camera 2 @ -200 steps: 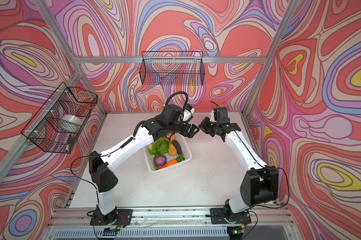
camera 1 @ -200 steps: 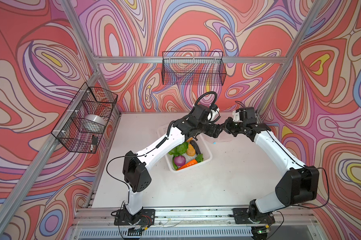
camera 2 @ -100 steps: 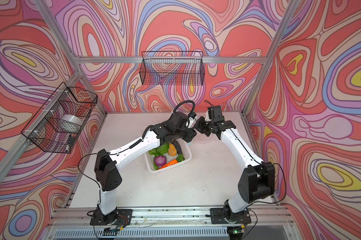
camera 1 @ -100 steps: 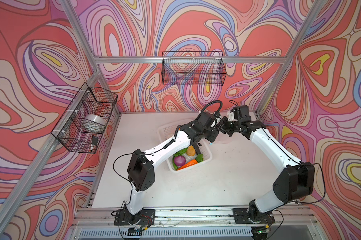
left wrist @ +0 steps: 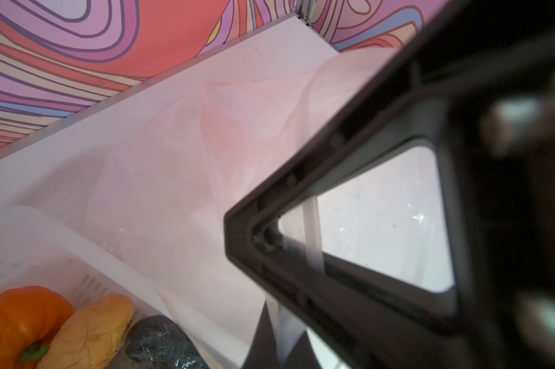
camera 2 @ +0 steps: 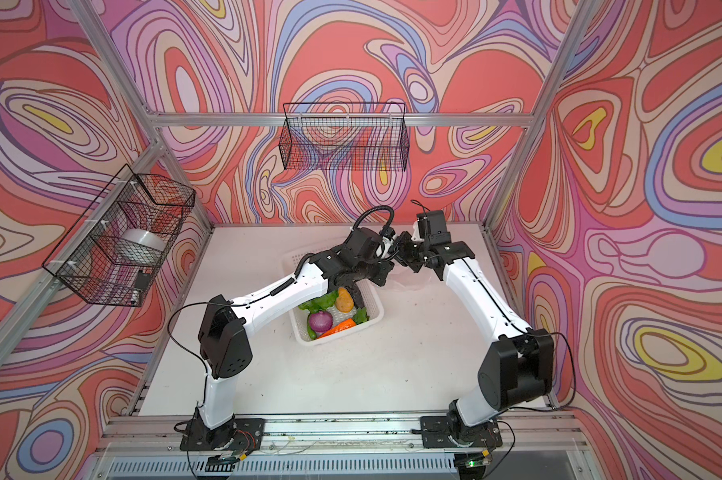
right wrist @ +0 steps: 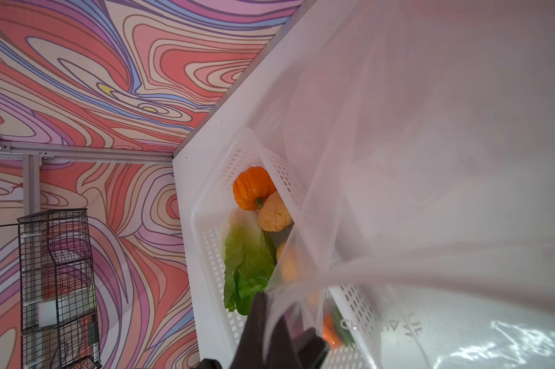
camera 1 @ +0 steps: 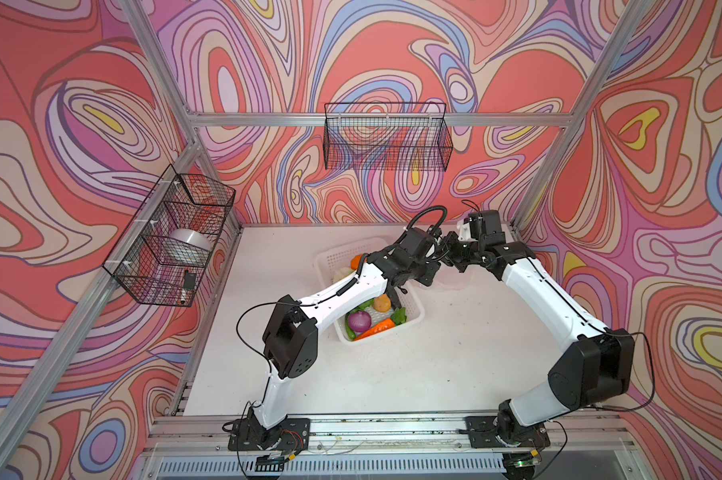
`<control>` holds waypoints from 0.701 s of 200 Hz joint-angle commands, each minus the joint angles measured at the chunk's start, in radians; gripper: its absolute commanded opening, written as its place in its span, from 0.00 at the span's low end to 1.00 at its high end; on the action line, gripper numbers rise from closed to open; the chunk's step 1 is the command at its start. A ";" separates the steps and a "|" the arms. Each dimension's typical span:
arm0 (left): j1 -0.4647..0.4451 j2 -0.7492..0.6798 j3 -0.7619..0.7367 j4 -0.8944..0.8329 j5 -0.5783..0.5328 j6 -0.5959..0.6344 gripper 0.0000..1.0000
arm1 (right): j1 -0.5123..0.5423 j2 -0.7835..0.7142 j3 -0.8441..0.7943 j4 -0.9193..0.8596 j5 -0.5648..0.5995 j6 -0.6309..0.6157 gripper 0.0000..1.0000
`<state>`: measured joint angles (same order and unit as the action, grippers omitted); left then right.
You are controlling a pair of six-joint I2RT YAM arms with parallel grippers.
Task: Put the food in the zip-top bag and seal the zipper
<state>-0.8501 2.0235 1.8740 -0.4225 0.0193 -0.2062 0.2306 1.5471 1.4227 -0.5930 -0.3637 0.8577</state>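
1. The left gripper (camera 1: pixel 430 275) is clenched on the edge of the zip-top bag (camera 1: pixel 455 280). In the left wrist view a clear strip is pinched between its dark fingers (left wrist: pixel 349 179).
2. The right gripper (right wrist: pixel 277 335) is clamped on the bag's edge too, close beside the left one.
3. The bag hangs from both grippers, just beside the far right corner of the white basket (camera 1: pixel 414 308).
4. The food lies in the basket: pumpkin (right wrist: pixel 254 188), potato (right wrist: pixel 274 212), lettuce (right wrist: pixel 244 265), cucumber (left wrist: pixel 161 342), onion (camera 1: pixel 359 320) and carrot (camera 1: pixel 376 328).
5. The left forearm (camera 1: pixel 351 291) crosses over the basket and hides its middle in both top views. The bag's film veils much of the right wrist view.
6. A wire rack (camera 1: pixel 386 137) hangs on the back wall, well apart.
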 commanded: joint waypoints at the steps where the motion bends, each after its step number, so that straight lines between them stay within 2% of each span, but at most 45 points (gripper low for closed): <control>1: 0.000 0.015 0.042 -0.027 -0.046 -0.039 0.00 | 0.003 -0.032 0.009 0.005 -0.017 -0.005 0.18; 10: 0.002 0.014 0.051 -0.034 -0.069 -0.061 0.00 | -0.002 -0.026 0.036 -0.019 -0.020 -0.018 0.28; 26: 0.021 0.022 0.084 -0.054 -0.091 -0.119 0.00 | -0.027 -0.020 0.089 -0.060 -0.048 -0.040 0.51; 38: 0.050 0.042 0.129 -0.088 -0.085 -0.183 0.00 | -0.059 -0.021 0.118 -0.081 -0.088 -0.046 0.61; 64: 0.122 0.102 0.244 -0.159 -0.035 -0.318 0.00 | -0.120 -0.043 0.185 -0.165 -0.105 -0.098 0.63; 105: 0.152 0.106 0.298 -0.138 -0.014 -0.374 0.00 | -0.155 -0.061 0.276 -0.320 -0.024 -0.220 0.64; 123: 0.155 0.093 0.293 -0.132 0.012 -0.390 0.00 | -0.164 -0.064 0.247 -0.311 -0.012 -0.228 0.64; 140: 0.155 0.075 0.269 -0.123 0.032 -0.409 0.00 | -0.165 -0.056 0.213 -0.244 -0.058 -0.206 0.64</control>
<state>-0.6830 2.1204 2.1433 -0.5308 0.0074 -0.5564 0.0742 1.4864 1.6775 -0.8467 -0.4080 0.6758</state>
